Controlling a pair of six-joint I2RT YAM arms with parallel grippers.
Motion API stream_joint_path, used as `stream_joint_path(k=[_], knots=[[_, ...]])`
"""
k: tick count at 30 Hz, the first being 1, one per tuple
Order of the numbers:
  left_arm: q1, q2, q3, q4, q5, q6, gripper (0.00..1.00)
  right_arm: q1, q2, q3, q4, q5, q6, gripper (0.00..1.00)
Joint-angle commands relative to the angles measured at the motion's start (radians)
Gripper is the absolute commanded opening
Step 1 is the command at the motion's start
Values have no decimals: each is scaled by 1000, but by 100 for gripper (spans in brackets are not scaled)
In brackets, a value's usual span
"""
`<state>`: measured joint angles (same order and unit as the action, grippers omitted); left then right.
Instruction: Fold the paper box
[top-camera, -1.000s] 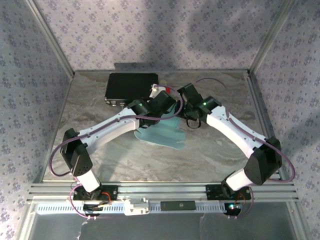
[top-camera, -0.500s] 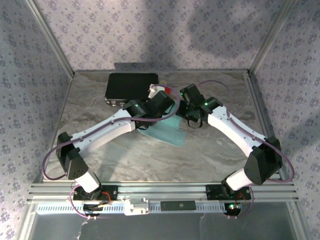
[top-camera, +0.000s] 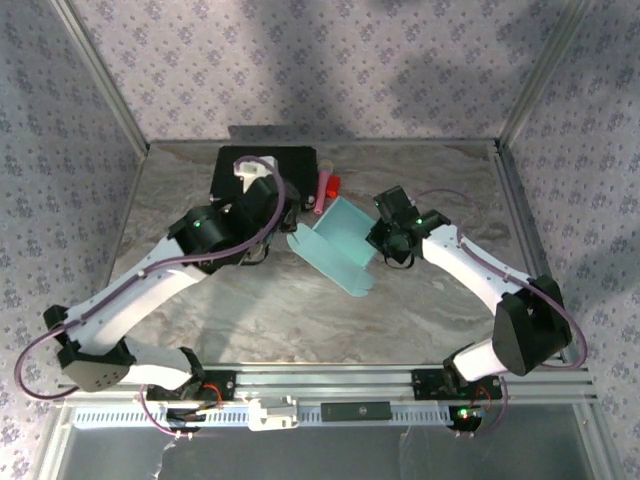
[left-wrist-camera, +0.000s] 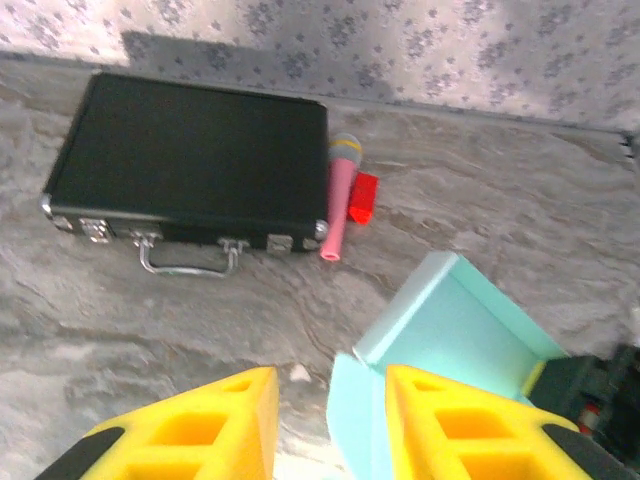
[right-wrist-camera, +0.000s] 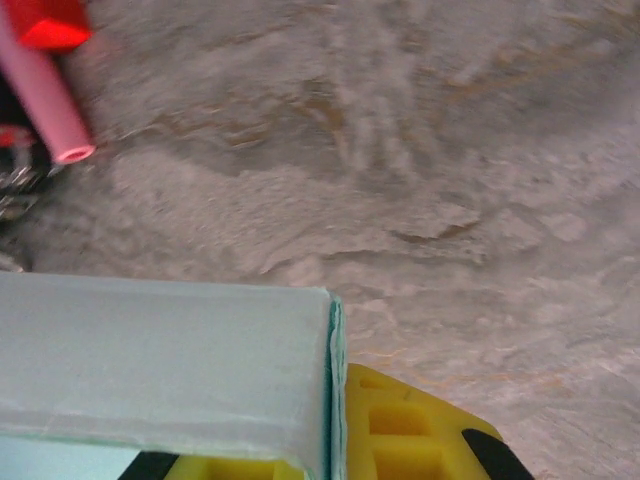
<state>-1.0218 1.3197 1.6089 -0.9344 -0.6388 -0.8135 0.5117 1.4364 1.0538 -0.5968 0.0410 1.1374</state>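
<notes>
Marbled table (top-camera: 430, 300) bears the half-formed pale-blue box (top-camera: 335, 242) at its middle. Left gripper (left-wrist-camera: 330, 378), spread and empty, has pulled back toward the case (top-camera: 262, 170), so the right gripper (top-camera: 384, 238), pinching a side wall, alone keeps the fold up.

Left arm (top-camera: 150, 285) extended forward and inward, left gripper (left-wrist-camera: 328, 390) with yellow fingers parted. Right arm (top-camera: 470, 265) bent inward, right gripper (top-camera: 375, 240) closed, apparently pinching the paper box (top-camera: 335, 245) at its edge.
</notes>
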Motion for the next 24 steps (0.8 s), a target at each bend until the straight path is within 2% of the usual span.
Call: stream_joint_path(k=[1,5,13,17,24], knots=[[-78,2,-62,-35,36,-139,38,-7,-49,-50,47,25,168,0],[-93,48,-83,-34,104,-175,44,-14,-63,-101,58,52,252,0],[-136,55,-128,6,76,-228,47,-39,-85,-183,98,14,358,0],[-136,85,-122,22,76,-220,52,-47,-110,-190,82,13,373,0],[-136,100,-116,10,96,-232,53,-64,-134,-218,94,24,389,0]])
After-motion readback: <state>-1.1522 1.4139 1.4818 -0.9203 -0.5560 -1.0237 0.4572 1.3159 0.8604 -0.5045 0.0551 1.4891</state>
